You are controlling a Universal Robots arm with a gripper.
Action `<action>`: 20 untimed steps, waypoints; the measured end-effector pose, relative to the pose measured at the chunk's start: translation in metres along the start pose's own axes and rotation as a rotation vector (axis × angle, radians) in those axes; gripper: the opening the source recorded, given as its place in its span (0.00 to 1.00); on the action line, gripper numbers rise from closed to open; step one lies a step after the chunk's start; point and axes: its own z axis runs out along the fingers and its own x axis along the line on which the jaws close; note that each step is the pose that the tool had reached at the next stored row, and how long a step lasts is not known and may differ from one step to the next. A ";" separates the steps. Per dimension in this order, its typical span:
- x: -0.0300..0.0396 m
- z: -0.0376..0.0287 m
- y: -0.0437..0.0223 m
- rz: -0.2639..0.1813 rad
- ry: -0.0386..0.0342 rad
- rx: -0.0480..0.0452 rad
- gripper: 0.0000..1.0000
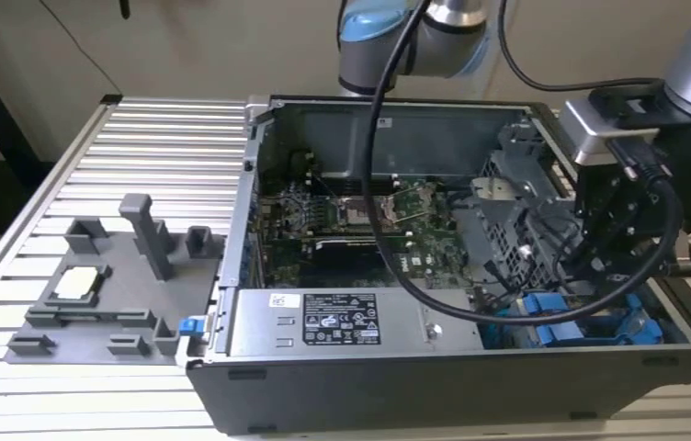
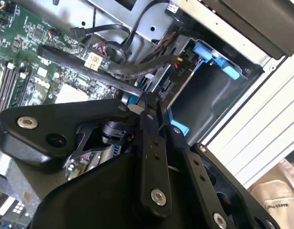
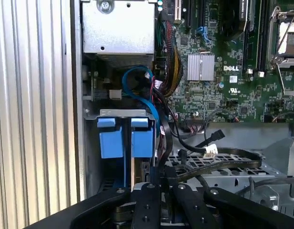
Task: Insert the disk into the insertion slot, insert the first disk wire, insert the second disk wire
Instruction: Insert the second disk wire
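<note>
Look in the exterior view: your gripper (image 1: 609, 266) hangs inside the open computer case (image 1: 444, 386), on that view's right, just above the blue carriers (image 1: 566, 322) in the near corner. In the first wrist view the two blue carrier tabs (image 3: 125, 136) stand side by side in the grey metal slot (image 3: 123, 113), beside the green board (image 3: 218, 81). The fingers (image 2: 149, 129) look pressed close together in the second wrist view. You cannot tell if they pinch a wire. Black wires (image 3: 218, 164) lie near them.

Green motherboard (image 1: 358, 216), grey fixture tray (image 1: 95, 294), ribbed aluminium table (image 1: 162, 147)
</note>
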 end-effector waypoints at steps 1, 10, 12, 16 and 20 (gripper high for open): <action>0.0006 0.0001 -0.0017 0.000 -0.0001 -0.0037 0.16; 0.0105 0.0038 -0.0059 0.005 -0.0022 -0.0155 0.16; 0.0111 0.0052 -0.0062 0.009 -0.0037 -0.0156 0.16; 0.0114 0.0072 -0.0084 0.012 -0.0069 -0.0154 0.16; 0.0115 0.0087 -0.0089 0.013 -0.0071 -0.0153 0.16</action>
